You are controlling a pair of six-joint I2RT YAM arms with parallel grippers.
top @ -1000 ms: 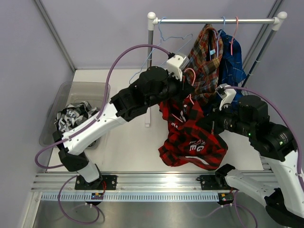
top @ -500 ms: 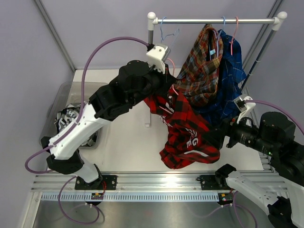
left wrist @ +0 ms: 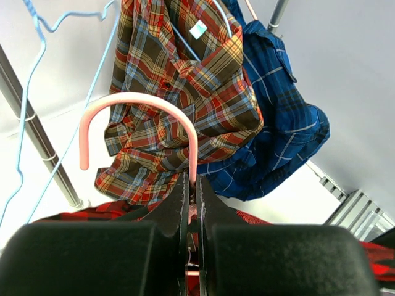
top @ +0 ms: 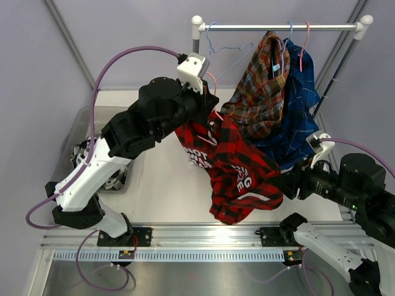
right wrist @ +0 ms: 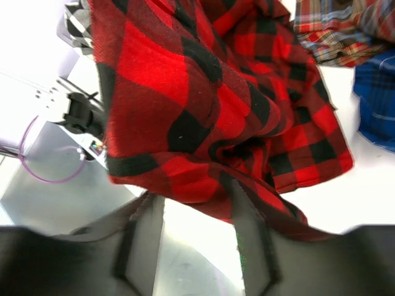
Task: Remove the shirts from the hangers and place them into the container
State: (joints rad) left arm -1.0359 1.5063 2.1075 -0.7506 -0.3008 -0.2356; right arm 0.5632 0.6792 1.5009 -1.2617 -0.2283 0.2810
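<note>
Table (top: 160, 185); L claw (left wrist: 192, 185): hanger (left wrist: 139, 98) hook-up, shirt (top: 237, 166) slanting near-right.

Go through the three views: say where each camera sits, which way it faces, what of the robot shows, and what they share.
Top external: above and behind the robot, looking down at table, rail, left arm, right arm.
Left wrist: on the left arm, facing the tartan shirt; left gripper shut on pink hanger.
Right wrist: on the right arm, facing the red-and-black shirt; right gripper open.
Shared: top and left wrist both show the tartan shirt.
</note>
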